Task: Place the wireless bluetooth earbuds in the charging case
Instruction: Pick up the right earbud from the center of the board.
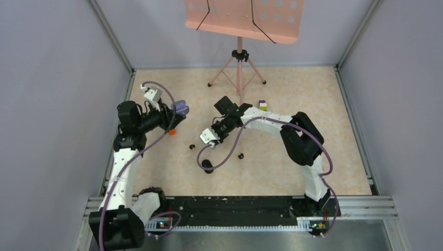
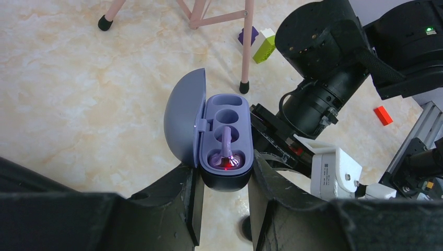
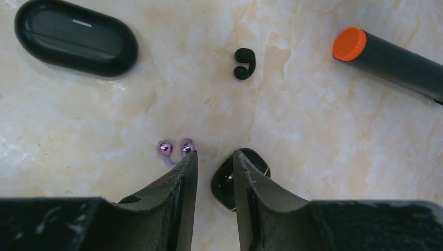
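One pale purple earbud [image 2: 226,157] sits in the near well of the open pale purple charging case [image 2: 210,124] (a red light glows beneath it), with the lid swung out to the left. The left gripper [image 2: 225,170] has its jaws clenched on the case's lower end, holding it above the marbled beige tabletop [image 3: 313,130]. A second pale purple earbud [image 3: 172,148] lies loose on the tabletop, just beside one fingertip of the right gripper [image 3: 215,155], whose jaws stand released with a narrow gap, grasping nothing. A glossy black rounded object lies partly under the other finger. Farther off lie a black comma-shaped earbud [image 3: 244,64], a closed black oval case [image 3: 76,37] and a black marker with an orange cap [image 3: 397,61].
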`<state>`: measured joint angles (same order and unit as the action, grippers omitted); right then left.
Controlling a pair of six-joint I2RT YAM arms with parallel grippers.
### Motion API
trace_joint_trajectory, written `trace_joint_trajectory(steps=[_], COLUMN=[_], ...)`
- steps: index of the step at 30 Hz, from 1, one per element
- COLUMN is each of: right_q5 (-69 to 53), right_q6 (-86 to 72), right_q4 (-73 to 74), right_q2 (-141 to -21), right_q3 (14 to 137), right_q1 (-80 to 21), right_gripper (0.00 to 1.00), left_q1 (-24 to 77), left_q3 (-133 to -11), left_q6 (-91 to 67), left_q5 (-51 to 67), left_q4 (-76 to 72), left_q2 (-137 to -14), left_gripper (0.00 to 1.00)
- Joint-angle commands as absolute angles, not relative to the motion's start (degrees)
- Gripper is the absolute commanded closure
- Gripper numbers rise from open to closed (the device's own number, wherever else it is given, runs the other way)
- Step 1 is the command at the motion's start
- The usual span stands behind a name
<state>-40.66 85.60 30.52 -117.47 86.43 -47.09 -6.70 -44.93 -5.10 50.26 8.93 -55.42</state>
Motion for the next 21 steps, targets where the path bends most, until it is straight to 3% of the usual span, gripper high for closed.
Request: trace_joint_trajectory(steps=[1,21], right_q5=[-43.38,-39.86], right_q6=[79.37,76.28], right_q4=[33.91,40.17], right_q2=[-119.41,-125.27], right_q3=[91.45,95.86], right_q1=[-46.78,-47.73], right_gripper=[0.70,0.76], left_q1=[-7.09,-7.12], left_q3=[-45.79,-45.38], left_q6=[-6.09,-6.15], left_q5=[51.00,50.97], left_q4=[5.32,5.80], left_q2=[-55.00,-53.87], left_gripper=[1.00,1.00])
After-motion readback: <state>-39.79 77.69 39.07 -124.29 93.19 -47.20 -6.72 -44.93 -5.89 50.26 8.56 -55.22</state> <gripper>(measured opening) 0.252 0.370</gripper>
